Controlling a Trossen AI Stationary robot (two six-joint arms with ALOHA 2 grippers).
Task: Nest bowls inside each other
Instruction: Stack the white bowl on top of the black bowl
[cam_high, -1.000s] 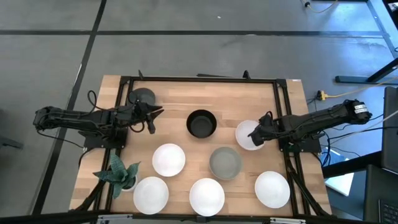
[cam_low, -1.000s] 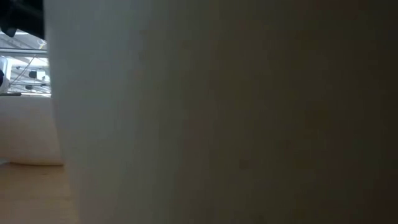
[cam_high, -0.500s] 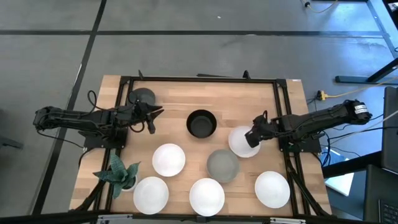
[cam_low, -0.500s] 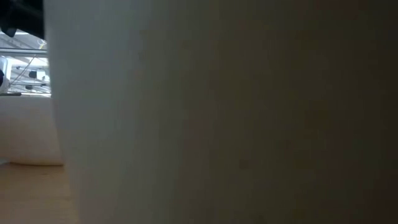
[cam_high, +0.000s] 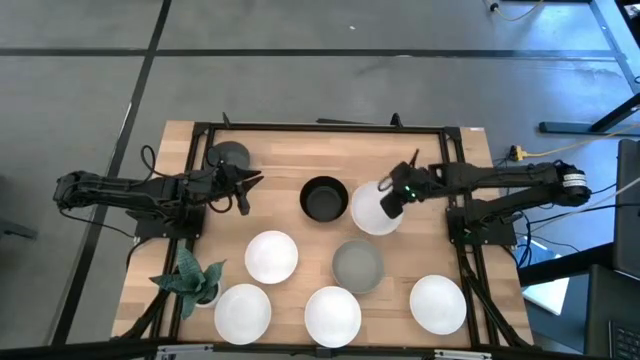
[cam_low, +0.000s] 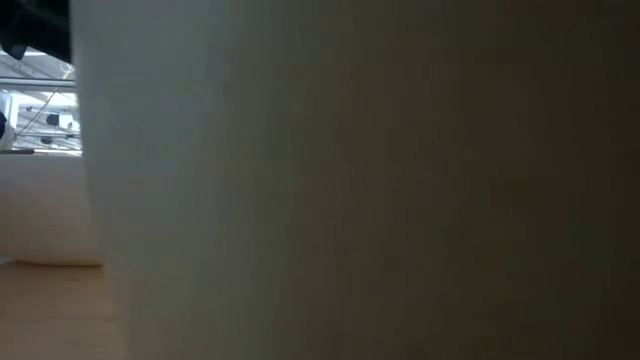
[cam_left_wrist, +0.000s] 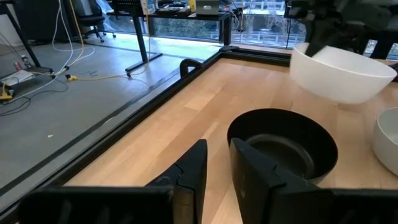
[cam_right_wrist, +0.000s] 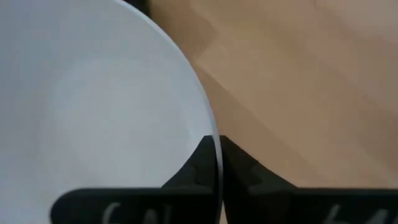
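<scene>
Nesting barely begun: in the high view no bowl sits inside another.

Right gripper (cam_high: 392, 197) pinches the rim of a white bowl (cam_high: 372, 209) and holds it lifted at frame centre-right, just beside the black bowl (cam_high: 324, 198) (left wrist view shows it clear of the table). The wrist view shows the fingers (cam_right_wrist: 198, 167) either side of the rim.

Left gripper (cam_high: 245, 190) waits at left of centre, its fingers a narrow gap apart, empty.

Loose on the table: grey bowl (cam_high: 358, 265) at centre, another grey bowl (cam_high: 228, 156) upper left, four white along the bottom. All eight remain to stack.
</scene>
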